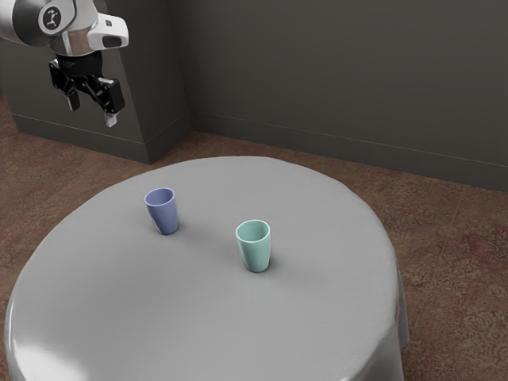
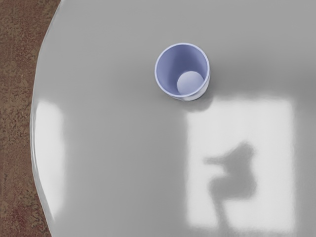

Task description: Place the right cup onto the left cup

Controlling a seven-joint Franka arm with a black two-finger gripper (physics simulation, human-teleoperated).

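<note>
My gripper [image 1: 91, 105] hangs high at the exterior view's upper left, open, its two fingers well apart with nothing between them. Below it and toward the exterior view's right, a blue-purple cup [image 1: 163, 212] stands upright on the table. A mint-green cup [image 1: 255, 248], also upright, is farther to the exterior view's right, separated from the blue one by bare tabletop. Seen from above in the wrist view, the blue cup [image 2: 182, 70] has its mouth facing up and nothing inside.
Both cups rest on a round table with a grey cloth [image 1: 317, 317], whose edge curves around them. A dark wall [image 1: 341, 71] with a projecting corner stands behind. Bright reflections and a shadow lie on the cloth in the wrist view.
</note>
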